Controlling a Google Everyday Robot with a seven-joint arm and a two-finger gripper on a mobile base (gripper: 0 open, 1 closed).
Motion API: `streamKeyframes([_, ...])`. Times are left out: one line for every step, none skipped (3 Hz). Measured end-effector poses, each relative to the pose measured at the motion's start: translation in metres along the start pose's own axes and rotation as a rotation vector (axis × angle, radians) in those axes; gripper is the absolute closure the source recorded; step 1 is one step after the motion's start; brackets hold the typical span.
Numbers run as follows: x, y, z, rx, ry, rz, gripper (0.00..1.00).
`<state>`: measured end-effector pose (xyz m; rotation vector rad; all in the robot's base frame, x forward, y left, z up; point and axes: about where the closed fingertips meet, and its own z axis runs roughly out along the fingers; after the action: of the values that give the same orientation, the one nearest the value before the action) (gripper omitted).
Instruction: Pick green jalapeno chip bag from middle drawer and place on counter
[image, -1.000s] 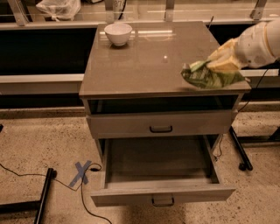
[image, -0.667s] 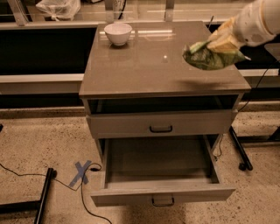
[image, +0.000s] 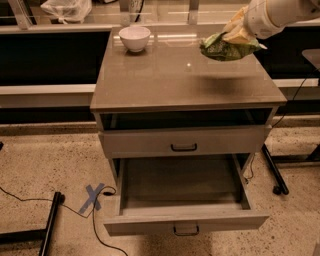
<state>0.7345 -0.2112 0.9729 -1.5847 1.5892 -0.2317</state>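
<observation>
Your white robot arm (image: 280, 12) reaches in from the upper right. Its gripper (image: 236, 35) is above the right rear part of the large glossy grey-brown counter (image: 170, 82). You can see the pale fingers (image: 233, 23) clamped on the upper edge of the glossy green jalapeno chip bag (image: 226, 48). The bag hangs tilted in the air over the counter, with its shadow on the slab below. The wide shallow grey middle drawer (image: 182, 220) is pulled fully out, and you see only its plain grey tray floor. The grey drawer with the taller front panel (image: 140, 142) above it is closed. You have one chip bag, one round white bowl (image: 134, 37) at the counter's left rear corner, and two drawer fronts, each with one black loop handle. A blue tape cross (image: 93, 197) marks the floor at the left.
</observation>
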Motion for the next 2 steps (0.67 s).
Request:
streamKeyframes([0.006,-0.005,0.035,0.052,-0.031,-0.050,0.82])
streamKeyframes([0.011,-0.004,0.053,0.093,-0.042,-0.085,0.58])
